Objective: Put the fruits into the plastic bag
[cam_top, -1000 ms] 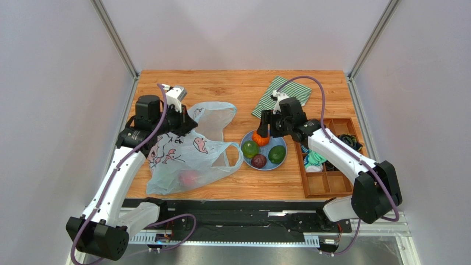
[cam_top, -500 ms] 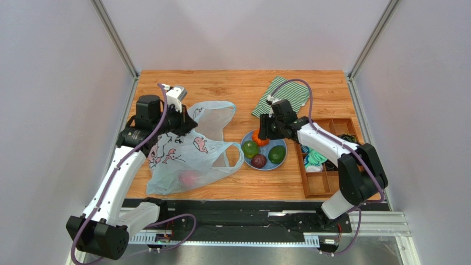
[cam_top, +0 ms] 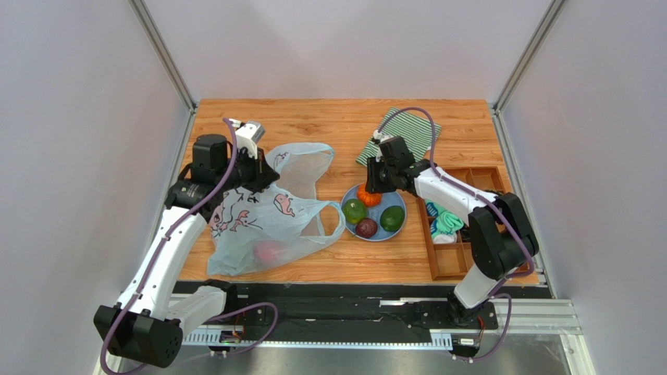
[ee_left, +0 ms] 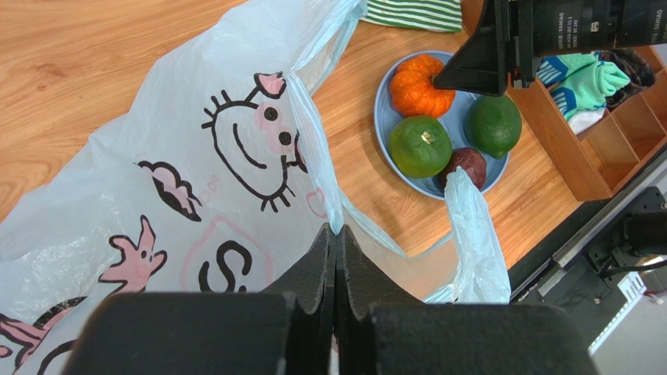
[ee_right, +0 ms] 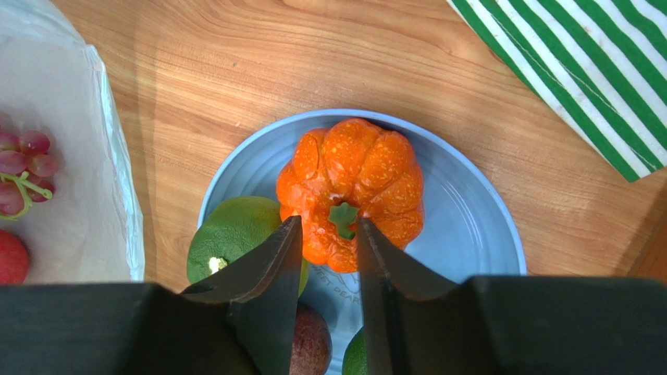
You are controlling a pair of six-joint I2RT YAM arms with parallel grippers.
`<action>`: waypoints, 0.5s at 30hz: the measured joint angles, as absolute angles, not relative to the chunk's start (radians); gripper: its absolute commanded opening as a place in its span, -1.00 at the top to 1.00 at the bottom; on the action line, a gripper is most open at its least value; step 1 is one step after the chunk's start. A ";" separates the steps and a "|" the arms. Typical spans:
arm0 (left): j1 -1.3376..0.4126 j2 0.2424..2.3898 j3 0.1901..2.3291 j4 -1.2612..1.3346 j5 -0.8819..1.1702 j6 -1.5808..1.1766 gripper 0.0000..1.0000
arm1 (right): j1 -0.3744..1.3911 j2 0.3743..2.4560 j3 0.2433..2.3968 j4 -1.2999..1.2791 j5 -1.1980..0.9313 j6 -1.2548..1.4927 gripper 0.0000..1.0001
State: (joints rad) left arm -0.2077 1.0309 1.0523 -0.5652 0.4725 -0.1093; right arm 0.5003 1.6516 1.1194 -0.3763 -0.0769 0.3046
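Top view: the left arm reaches forward along the table's left side, its elbow bent. The left gripper (cam_top: 258, 170) is at the far edge of the plastic bag (cam_top: 270, 219), which is held up open left of the blue plate (cam_top: 374, 237). A red apple (cam_top: 268, 251) shows through the bag's near end. The right arm folds back and inward, holding the right gripper (cam_top: 369, 188) over the orange fruit (cam_top: 370, 198) at the plate's far side. A green striped cloth (cam_top: 416, 131) lies beyond and a wooden tray (cam_top: 430, 234) to the right.

Left wrist view: the left gripper's fingers (ee_left: 322, 258) are pressed together, pinching the bag's rim. Past the bag's handle sit the orange fruit, two green fruits (ee_left: 421, 146) and a dark purple fruit (ee_left: 468, 162) on the plate. The right gripper's black body blocks the plate's far edge.

Right wrist view: the right gripper points down at a slant, fingers narrowly apart, either side of the orange fruit's green stem. A strip of orange shows between the left finger and the stem. Grapes (ee_right: 23, 164) lie inside the bag at the left
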 measured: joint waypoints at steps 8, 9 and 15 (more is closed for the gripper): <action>-0.208 1.031 1.052 -0.566 0.472 -0.109 1.00 | 0.500 1.655 1.121 -0.380 -0.064 0.298 1.00; -0.208 1.031 1.052 -0.565 0.472 -0.109 1.00 | 0.500 1.655 1.122 -0.380 -0.063 0.299 1.00; -0.208 1.031 1.052 -0.565 0.470 -0.109 1.00 | 0.500 1.655 1.127 -0.392 -0.055 0.298 0.99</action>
State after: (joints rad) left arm -0.2077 1.0309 1.0523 -0.5652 0.4698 -0.1093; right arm 0.5003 1.6554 1.1271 -0.3916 -0.0547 0.2981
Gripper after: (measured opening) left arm 0.007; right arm 0.014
